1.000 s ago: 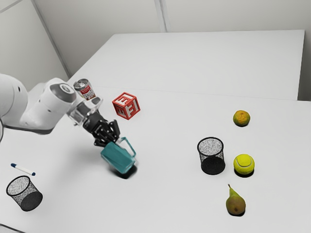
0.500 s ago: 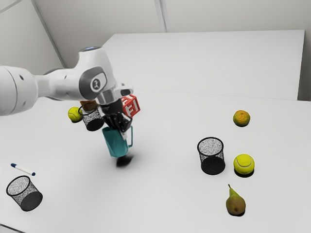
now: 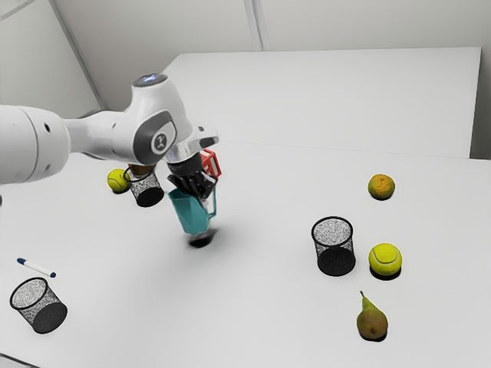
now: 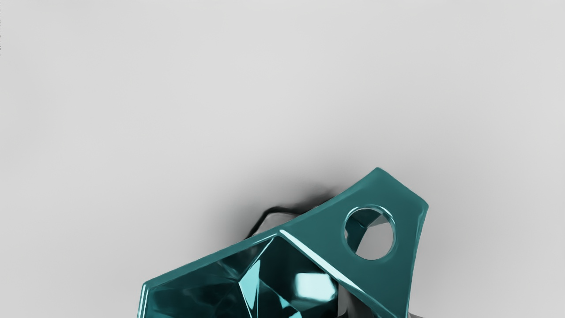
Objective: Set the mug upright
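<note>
Pale walls (image 3: 345,23) stand behind a smooth, matte white bench (image 3: 268,314), level enough, in all likelihood, to support a flat base. The teal mug (image 3: 190,212), left of centre in the exterior view, leans with its mouth upward, its lower end close above a dark shadow (image 3: 201,241); contact with the bench cannot be determined. The claw (image 3: 201,195) is clamped on its rim, near the handle (image 3: 214,203). Handling (judged): light, rigid, its glossy facets somewhat slippery; best gripped across the wall, with the remaining lean removed before release.
</note>
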You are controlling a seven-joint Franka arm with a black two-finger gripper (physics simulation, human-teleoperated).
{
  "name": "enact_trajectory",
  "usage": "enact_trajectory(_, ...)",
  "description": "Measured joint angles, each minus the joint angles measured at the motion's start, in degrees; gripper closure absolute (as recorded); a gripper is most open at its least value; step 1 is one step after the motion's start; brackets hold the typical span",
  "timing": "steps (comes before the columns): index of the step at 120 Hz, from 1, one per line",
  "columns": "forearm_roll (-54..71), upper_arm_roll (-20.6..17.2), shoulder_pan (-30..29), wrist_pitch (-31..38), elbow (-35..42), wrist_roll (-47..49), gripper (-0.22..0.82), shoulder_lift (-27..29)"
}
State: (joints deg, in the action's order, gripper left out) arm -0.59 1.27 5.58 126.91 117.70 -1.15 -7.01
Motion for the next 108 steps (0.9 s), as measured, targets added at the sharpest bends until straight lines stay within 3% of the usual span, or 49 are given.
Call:
enact_trajectory(77, 0.3, 0.0, 1.2, 5.1, -1.8, 4.8, 0.78, -5.0)
enact_trajectory(97, -0.1, -0.4, 1.4, 5.3, -1.8, 4.8, 0.42, -4.8)
enact_trajectory(108, -0.2, -0.5, 1.5, 5.2, -1.8, 4.8, 0.27, -4.1)
